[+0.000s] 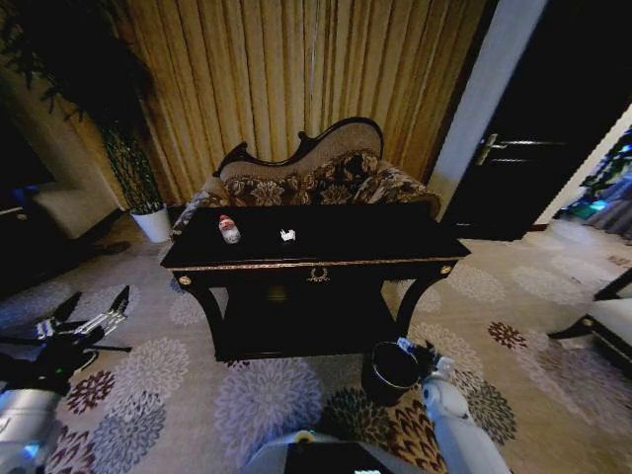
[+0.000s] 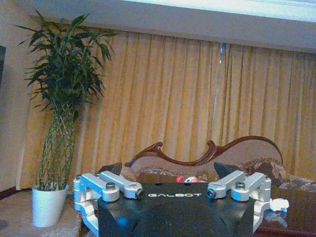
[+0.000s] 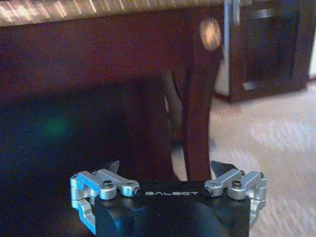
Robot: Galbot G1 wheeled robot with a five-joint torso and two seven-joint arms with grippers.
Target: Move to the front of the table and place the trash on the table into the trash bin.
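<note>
Head view: my robot faces the black table (image 1: pixel 395 242), where a clear bottle (image 1: pixel 229 229) and a white paper ball (image 1: pixel 287 235) lie apart on its top. The trash bin (image 1: pixel 392 372) stands on the carpet by the table's right leg. My left gripper (image 1: pixel 94 318) hangs low at left, jaws wide; my right gripper (image 3: pixel 165 168), jaws wide, hovers near the bin.

Trash bin (image 1: pixel 393 370) partly behind right end effector (image 1: pixel 415 348); sofa (image 1: pixel 316 178) base behind table (image 1: pixel 395 235).
</note>
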